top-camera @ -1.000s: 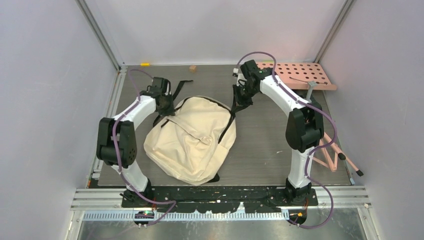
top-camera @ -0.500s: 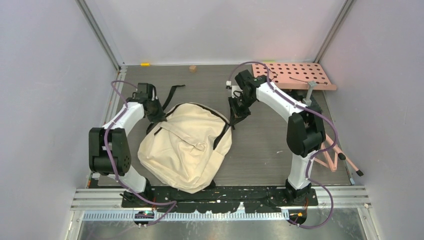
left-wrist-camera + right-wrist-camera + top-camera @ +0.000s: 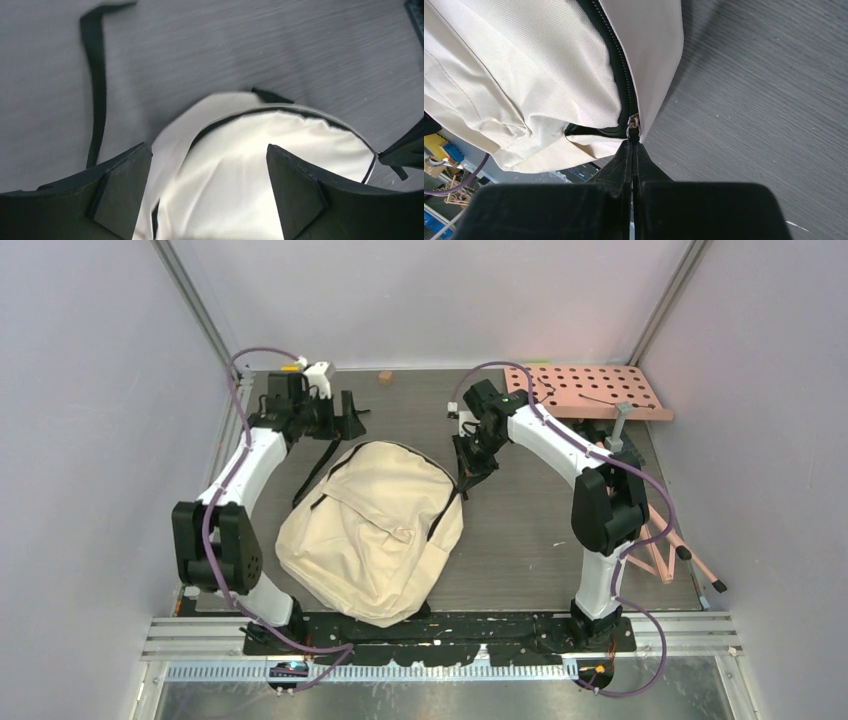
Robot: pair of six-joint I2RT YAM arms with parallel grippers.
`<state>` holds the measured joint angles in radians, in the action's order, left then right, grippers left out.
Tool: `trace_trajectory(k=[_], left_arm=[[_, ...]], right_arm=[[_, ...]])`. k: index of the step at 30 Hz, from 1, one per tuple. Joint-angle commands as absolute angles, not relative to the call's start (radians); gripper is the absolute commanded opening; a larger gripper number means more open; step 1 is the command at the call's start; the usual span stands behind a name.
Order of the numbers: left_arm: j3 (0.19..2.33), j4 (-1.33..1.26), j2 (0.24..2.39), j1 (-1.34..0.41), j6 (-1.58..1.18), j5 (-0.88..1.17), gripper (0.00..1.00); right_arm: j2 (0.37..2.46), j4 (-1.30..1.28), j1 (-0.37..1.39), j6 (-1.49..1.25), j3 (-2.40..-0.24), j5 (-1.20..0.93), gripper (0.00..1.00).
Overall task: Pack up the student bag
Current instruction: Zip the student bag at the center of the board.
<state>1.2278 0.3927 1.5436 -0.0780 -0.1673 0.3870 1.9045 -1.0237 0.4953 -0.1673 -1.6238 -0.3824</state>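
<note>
The student bag (image 3: 375,530), cream fabric with black straps and zippers, lies flat on the dark table, its top toward the back. My left gripper (image 3: 345,418) hovers open above the bag's top left. In the left wrist view its fingers (image 3: 125,180) stand wide apart over the cream fabric (image 3: 260,165), with nothing between them, and a loose black strap (image 3: 95,85) trails across the table. My right gripper (image 3: 462,475) is at the bag's upper right edge, shut on the zipper pull (image 3: 632,125) of the black zipper (image 3: 616,65).
A pink perforated board (image 3: 590,390) lies at the back right corner. A small yellow piece (image 3: 290,368) and a small brown piece (image 3: 384,375) sit by the back wall. Thin pink rods (image 3: 665,550) lean at the right table edge. Walls close in on three sides.
My left gripper has opened, let go of the bag's top left and risen toward the back. The bag first slid a little left. My right gripper stays shut at the zipper.
</note>
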Motion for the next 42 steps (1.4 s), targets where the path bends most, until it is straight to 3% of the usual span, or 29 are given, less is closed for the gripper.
trace_trajectory(k=[1, 9, 12, 18, 21, 25, 28, 42], left_arm=[[1.397, 0.383, 1.692, -0.136, -0.009, 0.567, 0.86], [1.630, 0.561, 1.931, -0.273, 0.121, 0.652, 0.91], [1.645, 0.591, 1.985, -0.285, 0.149, 0.664, 1.00], [1.662, 0.681, 2.039, -0.306, 0.243, 0.645, 0.98], [1.685, 0.750, 2.067, -0.319, 0.272, 0.623, 0.82], [1.684, 0.794, 2.080, -0.324, 0.259, 0.599, 0.29], [1.663, 0.759, 2.060, -0.324, 0.222, 0.547, 0.01], [1.694, 0.469, 2.008, -0.208, -0.280, 0.275, 0.00]], right_arm=[[1.863, -1.001, 0.494, -0.186, -1.650, -0.377, 0.01], [1.863, -0.998, 0.494, -0.187, -1.644, -0.362, 0.00], [1.861, -0.996, 0.494, -0.192, -1.645, -0.359, 0.01], [1.860, -0.994, 0.494, -0.198, -1.646, -0.351, 0.01], [1.861, -0.995, 0.494, -0.202, -1.646, -0.337, 0.01], [1.862, -0.990, 0.494, -0.211, -1.651, -0.314, 0.00], [1.866, -0.988, 0.494, -0.216, -1.667, -0.305, 0.00], [1.923, -1.001, 0.510, -0.232, -1.727, -0.304, 0.01]])
